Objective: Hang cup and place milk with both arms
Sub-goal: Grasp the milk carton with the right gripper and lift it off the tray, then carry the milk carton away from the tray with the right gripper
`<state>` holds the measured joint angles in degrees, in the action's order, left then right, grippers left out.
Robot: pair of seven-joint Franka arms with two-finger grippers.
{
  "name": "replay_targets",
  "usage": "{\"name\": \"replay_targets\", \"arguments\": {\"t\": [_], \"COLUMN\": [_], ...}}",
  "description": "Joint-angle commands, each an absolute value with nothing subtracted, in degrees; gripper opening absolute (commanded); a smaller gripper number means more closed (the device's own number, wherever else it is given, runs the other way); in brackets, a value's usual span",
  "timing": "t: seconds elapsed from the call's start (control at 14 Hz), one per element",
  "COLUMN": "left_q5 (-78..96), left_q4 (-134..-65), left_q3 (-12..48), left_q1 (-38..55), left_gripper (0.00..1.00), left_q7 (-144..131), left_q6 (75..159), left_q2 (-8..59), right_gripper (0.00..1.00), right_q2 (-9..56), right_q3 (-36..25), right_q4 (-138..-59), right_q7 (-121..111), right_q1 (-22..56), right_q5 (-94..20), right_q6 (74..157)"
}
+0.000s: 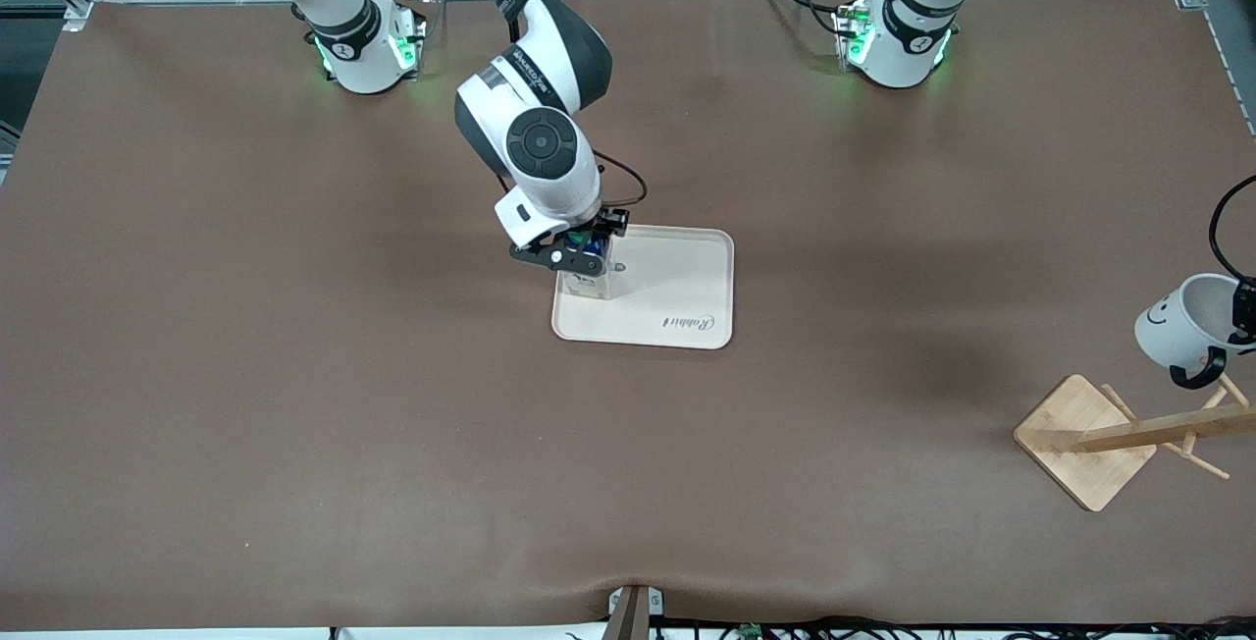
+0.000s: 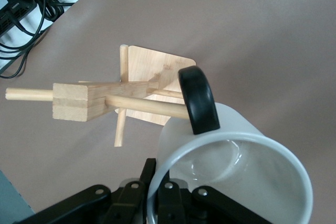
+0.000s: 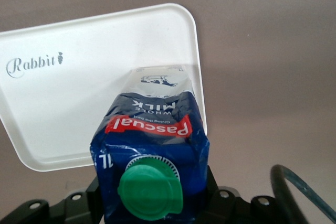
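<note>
While right hand [image 1: 579, 262] closes on milk [image 1: 589, 272] on tray [image 1: 687, 272] mid-desk [image 1: 294, 375], lift next; left hand [image 1: 1244, 311] clamps cup [image 1: 1182, 321] by rack [image 1: 1128, 434], desk's left-arm edge, needs handle onto peg.

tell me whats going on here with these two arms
Two arms are each handling one thing. The right gripper is closing on the milk, which is upright over the edge of the white tray at mid-table; whether the carton's base touches the tray can't be told. The left gripper is shut on the cup, holding it tilted at the wooden rack at the left arm's end of the table, with a peg reaching the black handle.
</note>
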<state>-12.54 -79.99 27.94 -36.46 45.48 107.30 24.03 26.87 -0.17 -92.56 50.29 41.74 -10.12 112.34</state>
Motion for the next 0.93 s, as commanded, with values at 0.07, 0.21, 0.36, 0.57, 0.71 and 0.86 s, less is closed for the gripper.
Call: {"name": "replay_targets", "arguments": {"t": [0.07,0.21,0.36,0.57,0.71,0.86], "left_q5": [-11.9,-11.7,-11.5,-11.4,-11.4,-11.2], "left_q4": [-76.6,-76.3,-74.7,-74.3,-74.3,-74.2], "left_q3": [28.3,28.3,28.4,28.7,28.7,28.8], "left_q1": [-36.6,-36.4,-35.9,-35.8,-35.0,-34.9], "left_gripper": [0.0,0.0,0.0,0.0,0.0,0.0], "left_q7": [46.7,46.3,46.0,43.4,41.8,40.4], "left_q6": [107.6,108.3,108.3,108.6,109.4,110.4], "left_q2": [26.8,27.7,28.8,29.7,29.8,30.4], "right_gripper": [0.05,0.0,0.0,0.0,0.0,0.0], "right_q2": [24.4,22.2,20.7,18.9,18.4,17.0], "right_q3": [0.3,0.2,0.2,0.1,0.1,0.1], "right_q4": [-87.2,-85.1,-85.5,-85.6,-86.0,-88.8], "right_q7": [50.4,50.3,49.7,39.9,31.1,23.9], "right_q1": [38.8,36.2,31.9,23.9,17.8,12.9], "right_q5": [-12.9,-13.4,-13.1,-13.0,-12.7,-9.1], "right_q6": [104.9,98.2,94.9,88.9,84.7,84.1]}}
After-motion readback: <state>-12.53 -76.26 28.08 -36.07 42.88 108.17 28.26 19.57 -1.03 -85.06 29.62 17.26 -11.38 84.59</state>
